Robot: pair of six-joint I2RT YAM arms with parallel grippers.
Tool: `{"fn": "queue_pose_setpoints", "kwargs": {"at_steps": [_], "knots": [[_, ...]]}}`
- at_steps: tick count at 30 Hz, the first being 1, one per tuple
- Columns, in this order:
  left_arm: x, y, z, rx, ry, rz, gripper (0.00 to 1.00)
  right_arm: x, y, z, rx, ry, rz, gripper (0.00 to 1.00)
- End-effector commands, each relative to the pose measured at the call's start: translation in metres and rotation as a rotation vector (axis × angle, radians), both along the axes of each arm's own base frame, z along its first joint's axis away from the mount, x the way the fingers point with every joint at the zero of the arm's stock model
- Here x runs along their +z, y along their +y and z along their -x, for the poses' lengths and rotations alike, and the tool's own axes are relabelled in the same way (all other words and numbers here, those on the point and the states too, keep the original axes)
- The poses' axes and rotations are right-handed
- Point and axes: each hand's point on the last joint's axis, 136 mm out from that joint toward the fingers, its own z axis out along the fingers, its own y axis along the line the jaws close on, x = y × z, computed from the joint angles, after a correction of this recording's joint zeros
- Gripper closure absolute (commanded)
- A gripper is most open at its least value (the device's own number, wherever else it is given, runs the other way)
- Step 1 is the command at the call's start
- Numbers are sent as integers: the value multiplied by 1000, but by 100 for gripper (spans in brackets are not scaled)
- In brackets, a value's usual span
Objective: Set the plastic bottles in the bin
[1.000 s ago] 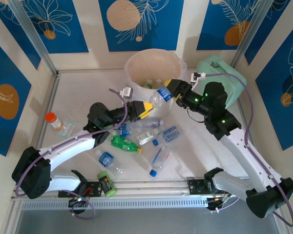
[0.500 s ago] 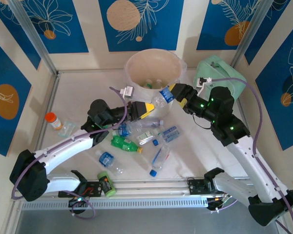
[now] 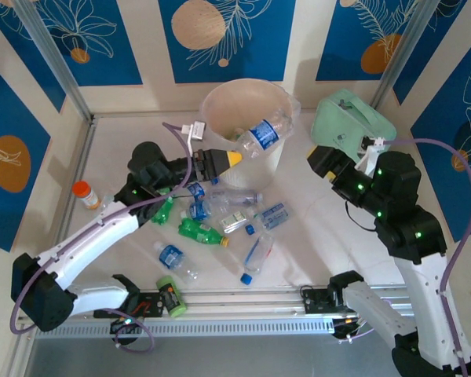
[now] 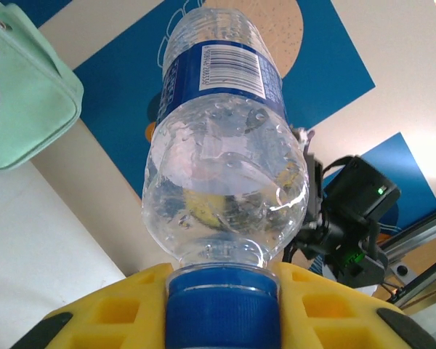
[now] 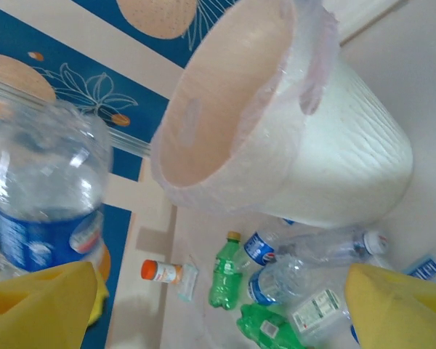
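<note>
My left gripper (image 3: 229, 158) is shut on the blue cap (image 4: 224, 309) of a clear blue-labelled plastic bottle (image 3: 263, 133). The bottle (image 4: 225, 174) sticks out past the yellow fingers (image 4: 109, 309) and lies tilted over the front rim of the bin (image 3: 212, 98). The cream bin (image 5: 327, 153) has a thin bag lining, and a few bottles lie inside it. My right gripper (image 3: 320, 161) hangs open to the right of the bin, apart from the held bottle (image 5: 43, 189). Several more clear and green bottles (image 3: 235, 203) lie on the table in front of the bin, among them a green one (image 5: 225, 273).
A mint-green case (image 3: 349, 122) sits at the back right, close behind my right arm. An orange-capped jar (image 3: 85, 194) stands at the left, and a green can (image 3: 169, 294) lies by the near rail. Walls close in the table on three sides.
My right gripper opened, let go of the bottle and drew back to the right. My left gripper kept the cap and carried the bottle up over the bin's rim.
</note>
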Motion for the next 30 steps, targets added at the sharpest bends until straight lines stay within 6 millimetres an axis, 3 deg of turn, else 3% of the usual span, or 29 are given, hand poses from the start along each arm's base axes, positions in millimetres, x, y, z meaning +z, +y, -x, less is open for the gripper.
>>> {"fn": "queue_pose_setpoints", "kwargs": {"at_steps": [1, 7, 15, 21, 30], "knots": [[25, 12, -12, 38, -95, -6, 68, -29, 0, 10, 25, 88, 41, 13], [43, 29, -72, 223, -71, -84, 68, -58, 6, 13, 49, 165, 16, 15], [16, 42, -145, 418, 9, -312, 69, -73, 6, 14, 45, 206, 21, 15], [-17, 40, -175, 455, 76, -443, 71, -91, 4, 13, 27, 263, 38, 15], [-50, 31, -199, 444, 145, -516, 70, -111, 6, 12, 24, 321, 26, 16]]}}
